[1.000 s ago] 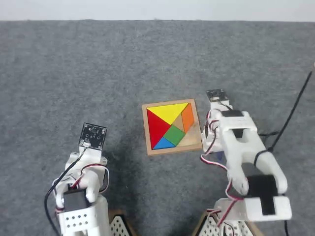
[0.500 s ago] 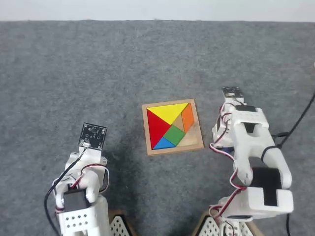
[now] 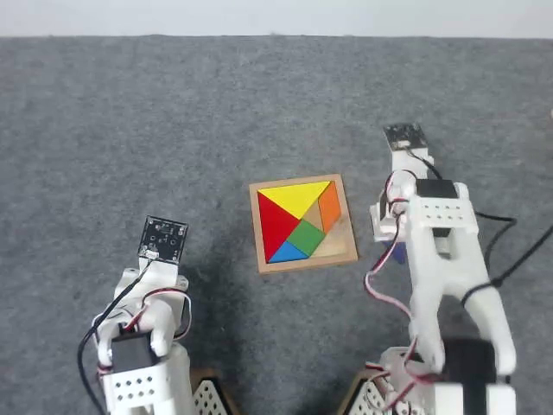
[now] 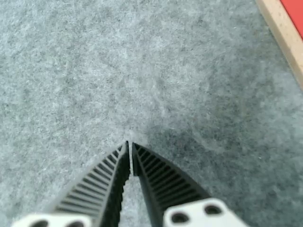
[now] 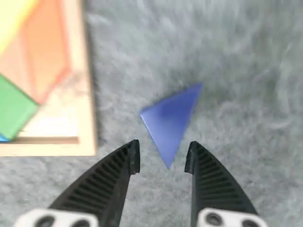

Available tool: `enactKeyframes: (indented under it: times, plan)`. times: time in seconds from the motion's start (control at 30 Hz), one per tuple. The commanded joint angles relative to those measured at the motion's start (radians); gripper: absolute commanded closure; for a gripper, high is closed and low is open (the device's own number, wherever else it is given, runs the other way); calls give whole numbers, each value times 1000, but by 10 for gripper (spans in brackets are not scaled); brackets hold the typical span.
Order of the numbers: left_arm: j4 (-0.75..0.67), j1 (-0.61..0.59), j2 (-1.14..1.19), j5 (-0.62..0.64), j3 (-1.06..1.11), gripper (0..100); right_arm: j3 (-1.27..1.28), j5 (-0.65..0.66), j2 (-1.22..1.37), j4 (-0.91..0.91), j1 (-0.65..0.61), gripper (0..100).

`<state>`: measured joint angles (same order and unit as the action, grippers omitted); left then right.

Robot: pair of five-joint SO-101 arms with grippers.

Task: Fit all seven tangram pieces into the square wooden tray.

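Observation:
The square wooden tray [image 3: 304, 263] lies mid-table. It holds a yellow triangle [image 3: 295, 199], a red triangle [image 3: 274, 226], a green square [image 3: 306, 236], a small blue triangle [image 3: 286, 252] and an orange piece [image 3: 330, 207]; its near right corner is bare wood. A dark blue triangle [image 5: 170, 118] lies flat on the mat just right of the tray [image 5: 87, 94], peeking from under the right arm [image 3: 397, 253]. My right gripper [image 5: 163, 152] hangs open above that triangle's near tip, not touching it. Left of the tray, my left gripper [image 4: 130, 144] is shut and empty over bare mat.
Grey felt mat [image 3: 173, 112] covers the table, open at the far side and left. The tray's left side shows at the edge of the left wrist view. A black cable [image 3: 518, 186] runs along the right side.
The right arm swung right, away from the tray's edge, and stretched farther out over the dark blue triangle. The left arm and the tray pieces kept still.

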<state>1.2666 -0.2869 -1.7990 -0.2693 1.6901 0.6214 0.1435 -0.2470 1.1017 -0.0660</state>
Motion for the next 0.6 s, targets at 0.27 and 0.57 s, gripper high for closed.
enactKeyframes:
  times: [0.27, 0.57]
  plan:
    - [5, -8, -20, -14, -7, 988, -103, 5, 229, -84, -24, 812]
    - [5, -8, -20, -14, -7, 988, -276, 14, 503, -27, 139, 814]
